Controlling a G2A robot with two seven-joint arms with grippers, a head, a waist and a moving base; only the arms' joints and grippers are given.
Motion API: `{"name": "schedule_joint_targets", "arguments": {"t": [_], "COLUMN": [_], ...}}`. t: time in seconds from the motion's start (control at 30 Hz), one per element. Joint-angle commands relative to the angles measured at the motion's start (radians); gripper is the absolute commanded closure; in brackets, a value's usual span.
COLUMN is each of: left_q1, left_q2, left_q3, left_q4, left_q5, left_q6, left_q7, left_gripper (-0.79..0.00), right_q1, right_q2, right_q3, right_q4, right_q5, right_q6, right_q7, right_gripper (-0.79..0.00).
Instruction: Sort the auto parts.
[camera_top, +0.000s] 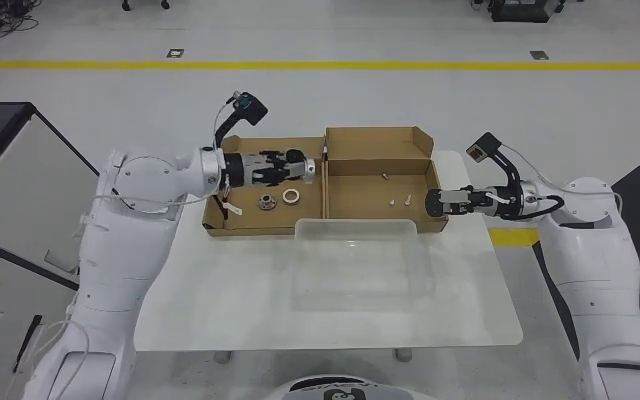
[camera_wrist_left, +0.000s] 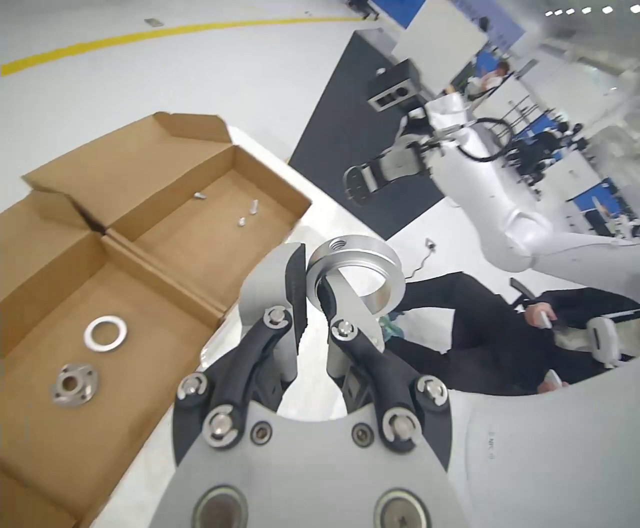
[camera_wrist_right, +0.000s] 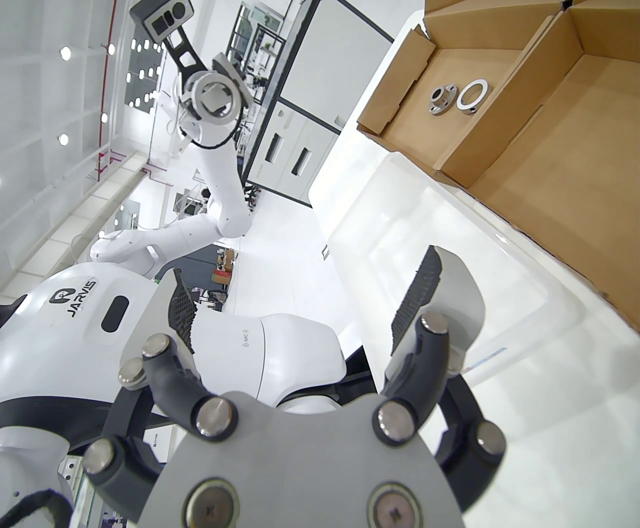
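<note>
Pinching a metal collar, left tool bares its threaded hole to the wrist view; right tool gapes open.

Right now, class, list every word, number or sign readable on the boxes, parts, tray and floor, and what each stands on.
Cardboard boxes: no print shows.
Metal ring: no marking readable.
Clear tray: small label, too blurred to read.
Floor markers: too small to read.
</note>
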Motion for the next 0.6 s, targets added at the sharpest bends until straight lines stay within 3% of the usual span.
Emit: {"name": "schedule_joint_targets", "arguments": {"t": [0.0, 0.37, 0.57], "left_q1": [-0.014, -0.108, -0.110], "left_q2": [0.003, 0.010, 0.011], "left_q3": [0.015, 0.097, 0.106], "left_q4": [0.014, 0.119, 0.120], "left_q5": [0.080, 0.398, 0.418], "left_q6": [-0.002, 0.029, 0.044], "left_q7": [-0.006, 0.015, 0.021], "left_gripper": [0.000, 0.000, 0.000], "right_q1": [0.000, 0.000, 0.000], "right_q2": [0.000, 0.000, 0.000], "right_q3": [0.000, 0.000, 0.000], "right_q4": [0.000, 0.000, 0.000], "right_q5": [0.001, 0.001, 0.001], "right_q6": [0.000, 0.000, 0.000], "right_q7": [0.000, 0.000, 0.000], "right_gripper": [-0.785, -0.785, -0.785]}}
